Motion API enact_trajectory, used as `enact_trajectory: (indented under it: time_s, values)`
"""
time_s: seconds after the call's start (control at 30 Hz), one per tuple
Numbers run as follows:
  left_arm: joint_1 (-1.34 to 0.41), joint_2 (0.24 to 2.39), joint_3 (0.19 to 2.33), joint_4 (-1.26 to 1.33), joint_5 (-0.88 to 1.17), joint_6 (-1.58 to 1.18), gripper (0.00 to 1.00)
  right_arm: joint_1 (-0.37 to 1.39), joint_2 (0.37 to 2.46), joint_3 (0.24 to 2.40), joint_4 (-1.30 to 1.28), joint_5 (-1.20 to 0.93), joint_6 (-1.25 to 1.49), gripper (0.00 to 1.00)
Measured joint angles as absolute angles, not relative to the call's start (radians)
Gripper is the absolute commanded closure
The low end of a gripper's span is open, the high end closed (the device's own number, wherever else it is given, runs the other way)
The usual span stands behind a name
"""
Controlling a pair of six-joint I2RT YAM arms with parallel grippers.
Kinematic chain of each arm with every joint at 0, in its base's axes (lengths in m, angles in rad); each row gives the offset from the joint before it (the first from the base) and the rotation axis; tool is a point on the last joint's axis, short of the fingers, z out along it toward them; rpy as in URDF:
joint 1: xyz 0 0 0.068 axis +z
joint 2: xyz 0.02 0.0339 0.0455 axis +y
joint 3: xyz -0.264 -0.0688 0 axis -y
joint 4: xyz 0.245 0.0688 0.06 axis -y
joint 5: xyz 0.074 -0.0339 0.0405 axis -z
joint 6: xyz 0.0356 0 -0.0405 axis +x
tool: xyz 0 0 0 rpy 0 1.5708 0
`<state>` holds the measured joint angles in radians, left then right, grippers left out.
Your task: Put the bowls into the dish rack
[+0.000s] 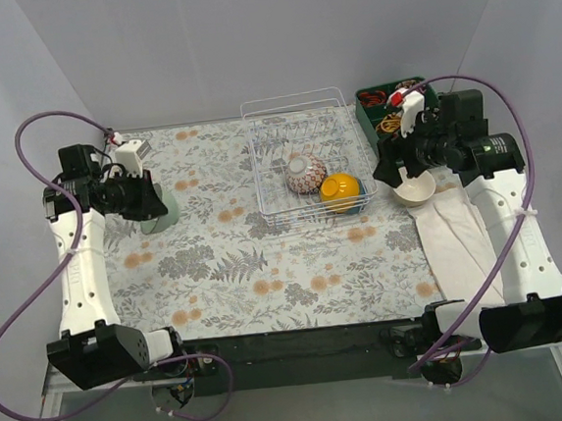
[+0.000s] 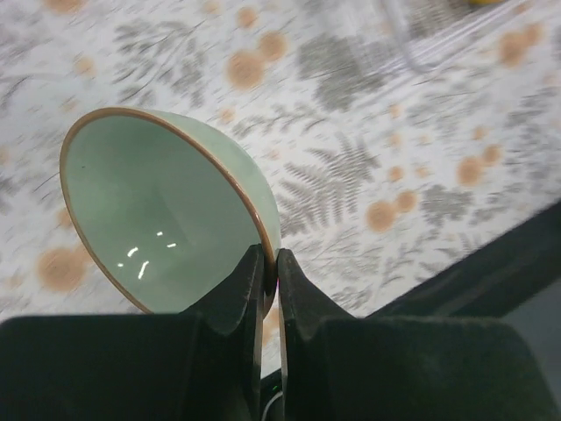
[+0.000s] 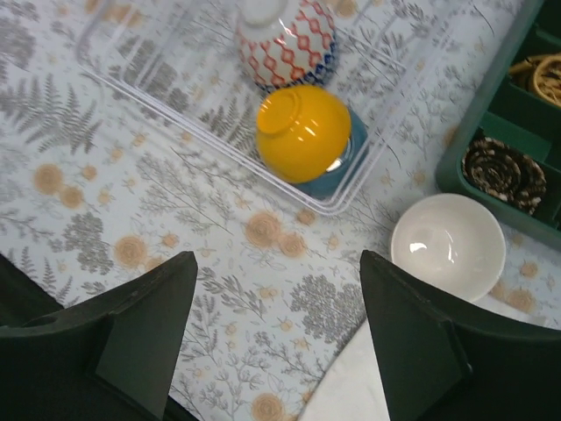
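My left pincer (image 2: pixel 270 263) pinches just the rim of the mint bowl (image 2: pixel 149 219), well left of the dish rack (image 1: pixel 292 97), so a swing could twist it loose; my right pincer (image 3: pixel 279 263) gapes empty above the cream bowl (image 3: pixel 447 246)

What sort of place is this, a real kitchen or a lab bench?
Most likely a lab test cell, not a kitchen: plain white walls box in the table, two robot arms are bolted at its near edge, and a dish rack sits on a floral cloth.

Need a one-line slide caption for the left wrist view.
Left gripper pinches the rim of the tilted mint green bowl over the floral table cover.
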<state>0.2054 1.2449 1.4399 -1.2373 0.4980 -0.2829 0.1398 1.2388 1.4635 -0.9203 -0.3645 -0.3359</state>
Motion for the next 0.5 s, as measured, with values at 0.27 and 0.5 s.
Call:
enact_trajectory:
  time_s: [0.27,0.5]
  values:
    - [0.097,1.374,1.445,-0.961,0.999,-0.481,1.0,0.08,1.266,1.511,-0.907,-0.698,-0.243,0.09]
    - [-0.098,1.509,1.412,-0.451,1.217,-0.797,1.0,-0.064,1.405,1.379,-0.74,-1.015,-0.027,0.09]
